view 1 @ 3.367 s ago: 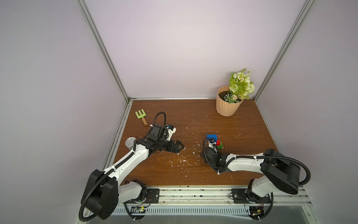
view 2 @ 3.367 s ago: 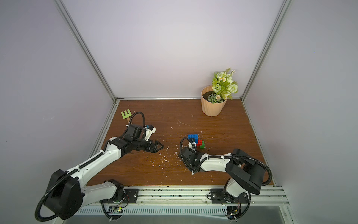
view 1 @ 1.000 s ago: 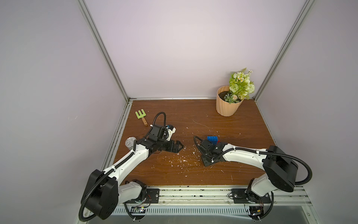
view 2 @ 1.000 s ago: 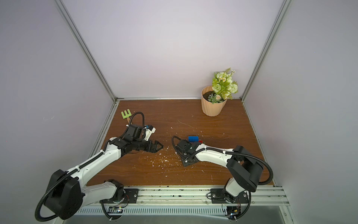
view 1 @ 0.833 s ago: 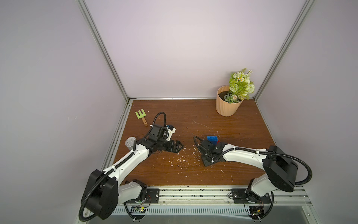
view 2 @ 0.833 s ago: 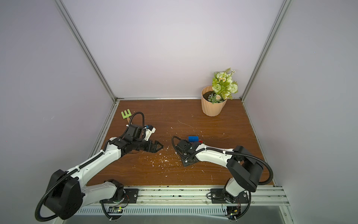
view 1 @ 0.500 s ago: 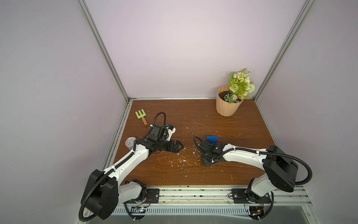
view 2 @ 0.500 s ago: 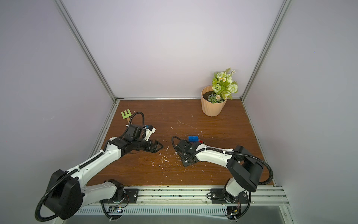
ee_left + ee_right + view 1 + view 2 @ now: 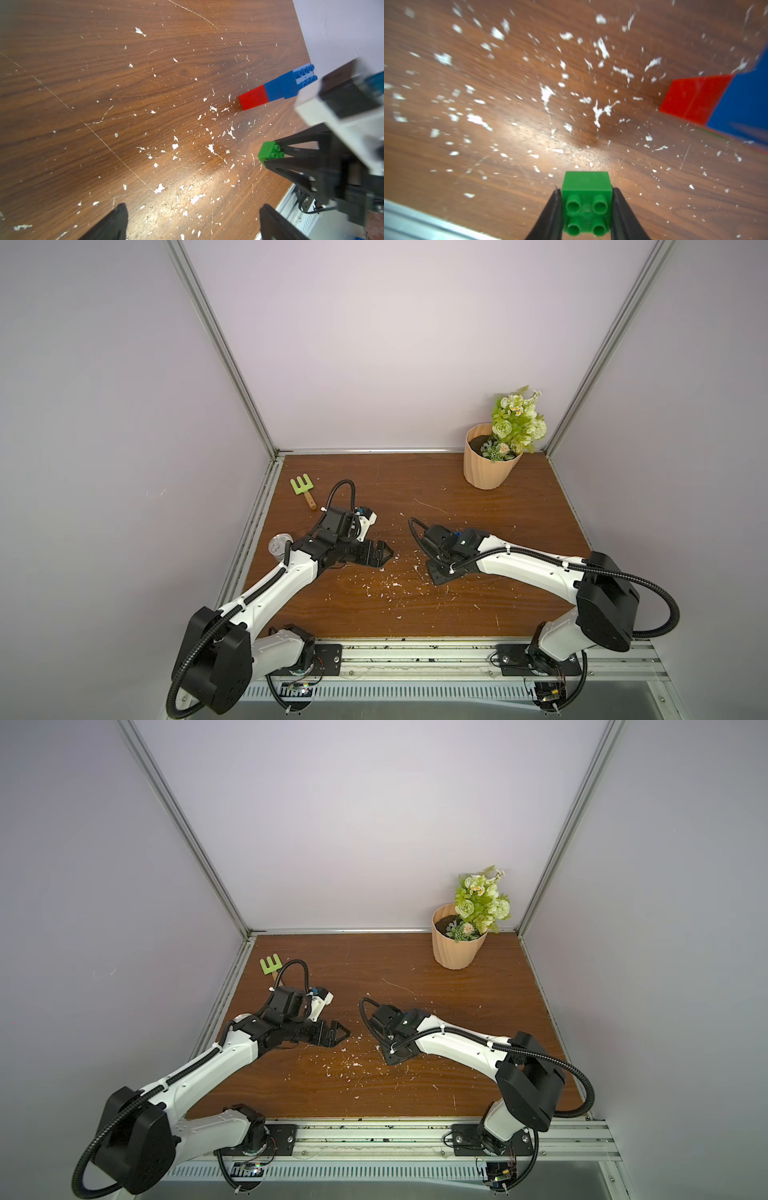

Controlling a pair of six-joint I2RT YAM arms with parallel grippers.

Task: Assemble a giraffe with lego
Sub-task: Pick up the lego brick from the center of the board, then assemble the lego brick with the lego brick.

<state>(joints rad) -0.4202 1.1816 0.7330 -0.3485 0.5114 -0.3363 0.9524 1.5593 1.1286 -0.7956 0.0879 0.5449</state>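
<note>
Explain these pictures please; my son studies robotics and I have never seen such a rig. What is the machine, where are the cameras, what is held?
Two white-and-black robot arms work over a brown wooden tabletop. Two pictures look down from above; two come from cameras on the wrists. The right claw is shut on a small green studded plastic brick. The left claw is open and empty. A red and blue brick stack sits on the table among white flecks; farther back are a green toy rake and a peach flowerpot with flowers.
</note>
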